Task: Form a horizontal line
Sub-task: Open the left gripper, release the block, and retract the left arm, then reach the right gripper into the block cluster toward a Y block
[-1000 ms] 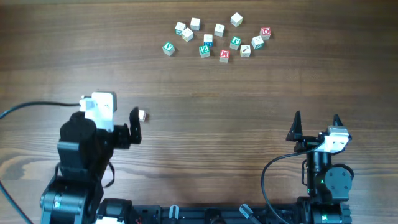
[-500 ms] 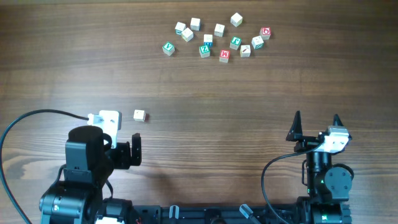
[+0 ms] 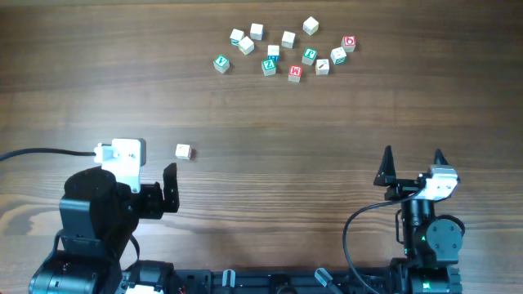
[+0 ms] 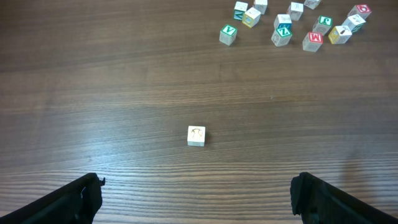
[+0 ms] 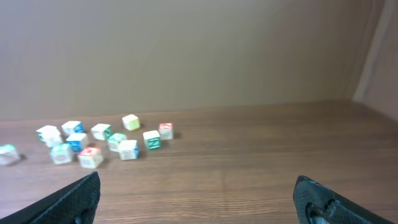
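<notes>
Our left end effector (image 4: 196, 185) has pulled back toward the near edge of the table (image 3: 343, 122), wide open and empty. It left the brown-marked block (image 3: 184, 151) alone, so we think the line has its first block. The red M block (image 3: 295, 72) and blue-marked block (image 3: 273, 54) sit in the pile (image 3: 288, 38) by the far edge. Our right end effector (image 3: 413, 155) is open too. Bare wood lies all around the lone block.

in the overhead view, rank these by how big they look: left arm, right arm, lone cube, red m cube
1. left arm, though it may only be nearer the camera
2. right arm
3. lone cube and red M cube: they look alike, so no ranking between them
</notes>
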{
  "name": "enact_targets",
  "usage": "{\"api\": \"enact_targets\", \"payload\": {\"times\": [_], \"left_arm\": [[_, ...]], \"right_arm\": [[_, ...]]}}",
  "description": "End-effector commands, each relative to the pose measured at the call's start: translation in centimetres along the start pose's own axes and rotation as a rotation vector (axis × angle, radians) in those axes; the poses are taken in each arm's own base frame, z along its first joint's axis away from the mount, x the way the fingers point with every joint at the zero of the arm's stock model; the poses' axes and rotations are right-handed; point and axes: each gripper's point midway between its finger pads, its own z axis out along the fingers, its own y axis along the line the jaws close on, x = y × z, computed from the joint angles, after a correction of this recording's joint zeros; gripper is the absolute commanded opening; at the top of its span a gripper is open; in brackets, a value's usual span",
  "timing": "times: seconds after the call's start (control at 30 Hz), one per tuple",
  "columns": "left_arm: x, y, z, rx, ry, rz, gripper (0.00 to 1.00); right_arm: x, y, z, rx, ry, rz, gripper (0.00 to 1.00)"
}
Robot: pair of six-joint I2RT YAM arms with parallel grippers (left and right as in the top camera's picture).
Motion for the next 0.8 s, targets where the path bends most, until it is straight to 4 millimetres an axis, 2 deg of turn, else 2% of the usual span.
{"api": "enact_targets", "payload": {"times": [0.0, 0.07, 0.1, 0.17, 0.3, 0.33, 0.37, 0.43, 0.5, 0.77], "left_arm": [[-1.0, 0.0, -1.0, 0.005, -0.037, -0.043, 1.00], [-1.4, 0.0, -1.6, 0.009, -0.049, -0.047, 1.00], [-1.6, 0.0, -2.0, 0.009, -0.053, -0.048, 1.00], [-1.5, 0.0, -2.7, 0.008, -0.045, -0.047, 1.00], [0.1, 0.1, -3.2, 0.003, 0.023, -0.044, 1.00], [0.6, 0.2, -3.2, -0.001, 0.041, -0.043, 1.00], [0.9, 0.2, -3.2, -0.002, 0.054, -0.042, 1.00], [1.0, 0.2, -3.2, -0.002, 0.060, -0.042, 1.00], [1.0, 0.2, -3.2, -0.002, 0.058, -0.042, 1.00], [1.0, 0.2, -3.2, -0.002, 0.060, -0.042, 1.00]], "right_arm": [[-0.3, 0.9, -0.1, -0.053, -0.009, 0.188, 1.00], [-0.2, 1.0, -0.1, -0.057, -0.001, 0.321, 1.00], [0.1, 1.1, -0.1, -0.059, 0.016, 0.441, 1.00], [0.0, 2.6, -0.2, -0.144, 0.049, 0.650, 1.00], [-0.9, 3.1, -0.3, -0.182, 0.061, 1.034, 1.00], [-1.2, 3.5, -0.4, -0.209, 0.065, 1.077, 1.00], [-2.0, 4.1, -0.6, -0.257, 0.054, 1.051, 1.00], [-4.7, 6.6, -1.8, -0.443, -0.020, 0.811, 1.00], [-6.1, 7.7, -2.6, -0.526, -0.070, 0.705, 1.00], [-9.0, 7.7, -2.5, -0.500, -0.113, 0.534, 1.00]]}}
